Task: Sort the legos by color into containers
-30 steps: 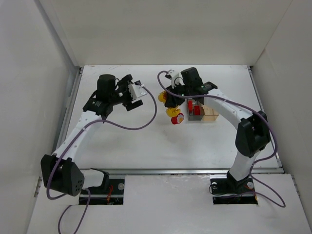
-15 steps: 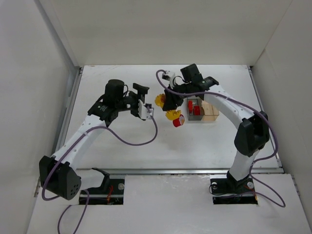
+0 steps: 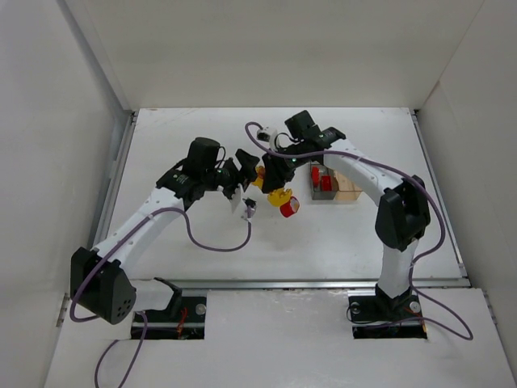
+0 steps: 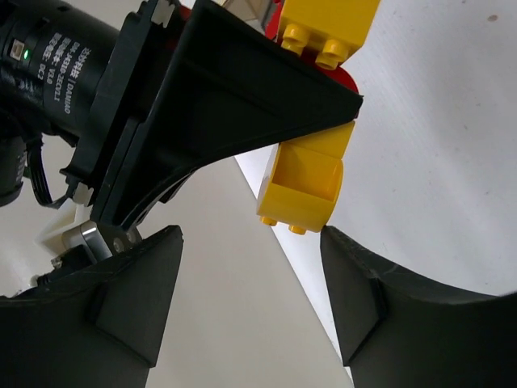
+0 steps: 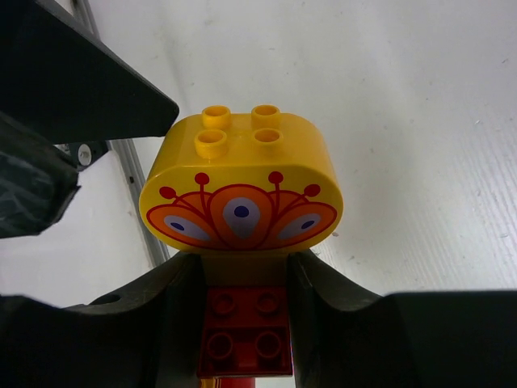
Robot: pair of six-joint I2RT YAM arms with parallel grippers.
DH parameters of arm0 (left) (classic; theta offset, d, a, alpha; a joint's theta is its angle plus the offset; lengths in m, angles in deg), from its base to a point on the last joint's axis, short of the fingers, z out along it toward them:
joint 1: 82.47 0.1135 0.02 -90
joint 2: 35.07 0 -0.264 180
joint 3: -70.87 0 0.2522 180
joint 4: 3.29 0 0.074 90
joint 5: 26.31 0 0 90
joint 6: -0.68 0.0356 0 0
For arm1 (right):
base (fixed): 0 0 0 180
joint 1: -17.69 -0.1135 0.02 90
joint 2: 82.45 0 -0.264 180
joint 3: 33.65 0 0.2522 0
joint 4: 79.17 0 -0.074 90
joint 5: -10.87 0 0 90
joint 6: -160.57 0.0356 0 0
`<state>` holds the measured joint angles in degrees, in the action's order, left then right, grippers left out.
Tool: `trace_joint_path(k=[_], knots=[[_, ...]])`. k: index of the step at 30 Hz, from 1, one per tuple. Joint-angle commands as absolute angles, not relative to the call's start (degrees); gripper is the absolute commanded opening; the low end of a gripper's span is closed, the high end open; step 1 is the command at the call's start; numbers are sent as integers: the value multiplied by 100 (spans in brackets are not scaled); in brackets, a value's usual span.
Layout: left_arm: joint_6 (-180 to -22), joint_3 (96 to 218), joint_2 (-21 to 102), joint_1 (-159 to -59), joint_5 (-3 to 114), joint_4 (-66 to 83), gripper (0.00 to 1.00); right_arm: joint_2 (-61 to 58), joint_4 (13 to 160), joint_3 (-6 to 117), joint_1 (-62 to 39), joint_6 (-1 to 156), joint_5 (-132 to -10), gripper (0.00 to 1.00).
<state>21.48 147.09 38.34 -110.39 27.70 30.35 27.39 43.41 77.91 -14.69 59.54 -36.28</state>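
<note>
Legos (image 5: 241, 202): yellow and red stack, pinched in right gripper (image 5: 246, 279)
Left gripper (image 4: 250, 307): jaws wide apart, close to stack
Containers (image 3: 349, 190): red bricks (image 3: 323, 179) inside grey one

Arms: two, left (image 3: 145, 218) and right (image 3: 380, 174). Boxes: two, one grey (image 3: 323, 199), one amber (image 3: 350, 191). Red bricks, top view: three (image 3: 316, 173) (image 3: 326, 184) (image 3: 289, 208). Yellow bricks: two (image 3: 279, 195) (image 3: 259, 179).

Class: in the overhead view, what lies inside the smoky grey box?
Red bricks show inside the grey box, apparently two. The right arm passes over its far side, so anything beneath there is hidden.
</note>
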Motion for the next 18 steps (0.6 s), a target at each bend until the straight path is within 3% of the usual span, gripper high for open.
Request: trace_joint_path(k=[1, 4, 18], knots=[[3723, 14694, 3700, -11121, 2677, 3146, 65, 2706, 4269, 8004, -1580, 5985, -3334, 0], [4022, 14642, 3700, -11174, 2852, 3279, 57, 2706, 4471, 7943, -1580, 6134, -3115, 0], [4260, 14694, 3867, -11385, 3442, 3929, 58, 2820, 4550, 7995, -1632, 6248, -3229, 0]])
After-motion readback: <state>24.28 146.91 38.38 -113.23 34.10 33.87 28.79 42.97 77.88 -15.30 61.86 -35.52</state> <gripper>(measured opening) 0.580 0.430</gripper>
